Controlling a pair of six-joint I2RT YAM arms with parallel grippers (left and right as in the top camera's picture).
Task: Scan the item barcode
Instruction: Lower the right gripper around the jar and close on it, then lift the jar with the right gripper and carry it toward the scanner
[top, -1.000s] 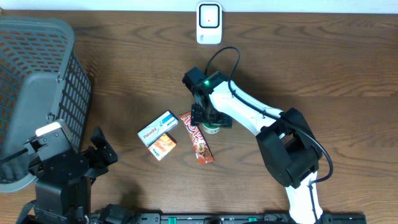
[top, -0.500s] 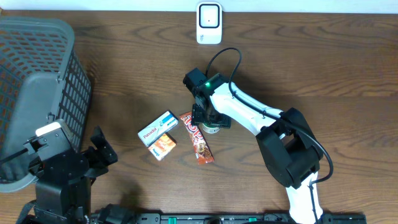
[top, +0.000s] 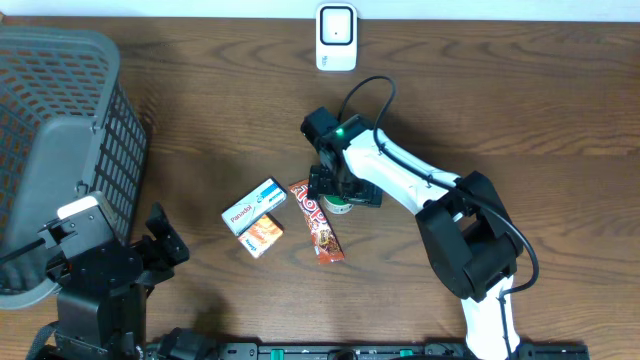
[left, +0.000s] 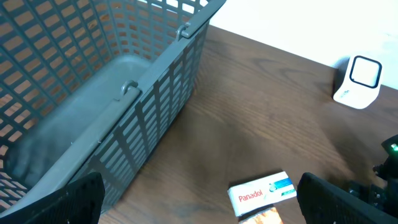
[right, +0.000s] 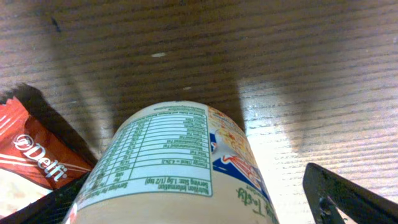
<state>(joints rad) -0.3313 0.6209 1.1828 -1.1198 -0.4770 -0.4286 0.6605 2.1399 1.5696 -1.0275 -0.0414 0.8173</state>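
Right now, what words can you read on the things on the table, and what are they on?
"Panadol": on the white medicine box.
"Delfi": on the red snack wrapper.
Nutrition table on the cup: print too small to read.

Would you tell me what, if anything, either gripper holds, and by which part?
Nothing is held: the right gripper stands open astride the labelled cup, the left gripper open and empty.
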